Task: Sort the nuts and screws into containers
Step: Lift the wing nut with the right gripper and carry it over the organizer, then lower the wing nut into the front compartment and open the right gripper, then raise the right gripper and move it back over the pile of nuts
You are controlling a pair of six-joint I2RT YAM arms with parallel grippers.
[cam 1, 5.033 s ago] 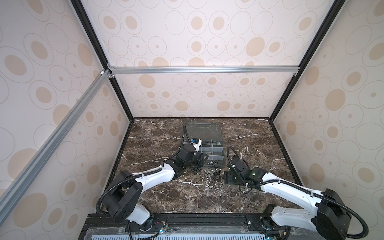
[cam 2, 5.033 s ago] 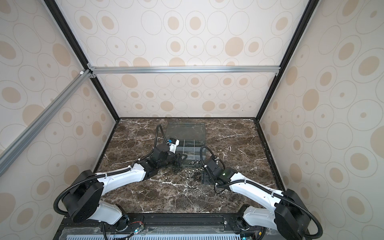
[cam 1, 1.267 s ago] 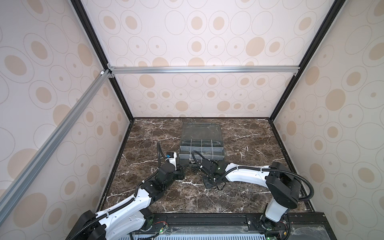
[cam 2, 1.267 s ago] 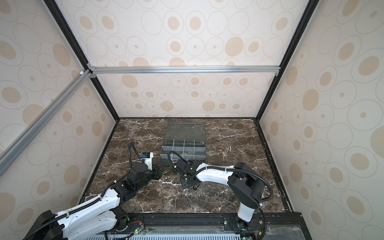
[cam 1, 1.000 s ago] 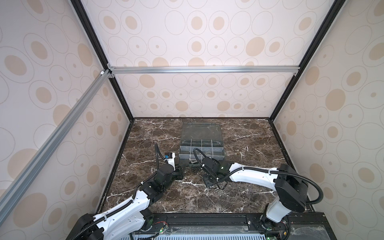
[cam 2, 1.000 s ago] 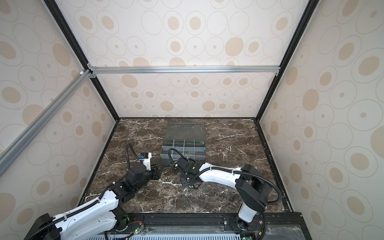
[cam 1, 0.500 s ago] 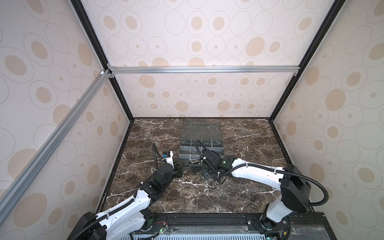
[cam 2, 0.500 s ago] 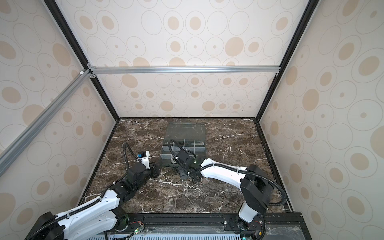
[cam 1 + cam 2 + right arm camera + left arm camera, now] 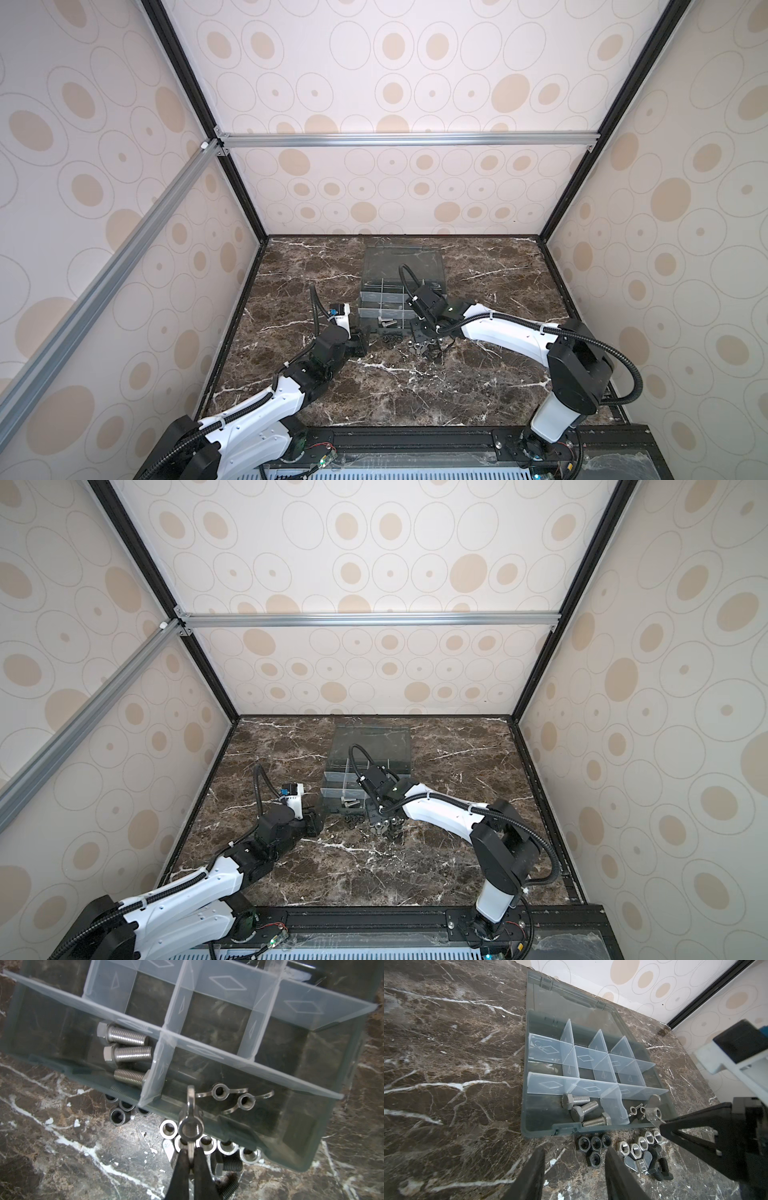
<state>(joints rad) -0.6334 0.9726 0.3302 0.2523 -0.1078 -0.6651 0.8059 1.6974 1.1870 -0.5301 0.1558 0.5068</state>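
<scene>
Steel wing nut (image 9: 190,1126) pinched by one wing in the right claw (image 9: 190,1152), now raised from the nuts (image 9: 205,1144) below it to the box (image 9: 527,1105) rim. Left claw (image 9: 574,1151) half open, empty, black nuts (image 9: 593,1145) just ahead.

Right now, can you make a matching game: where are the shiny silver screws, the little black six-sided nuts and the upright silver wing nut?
1. shiny silver metal screws
2. little black six-sided nuts
3. upright silver wing nut

a. pinched in the right gripper
b. on the brown marble table
c. in the dark grey plastic box

Pairs: 1-c, 2-b, 3-a.
</scene>
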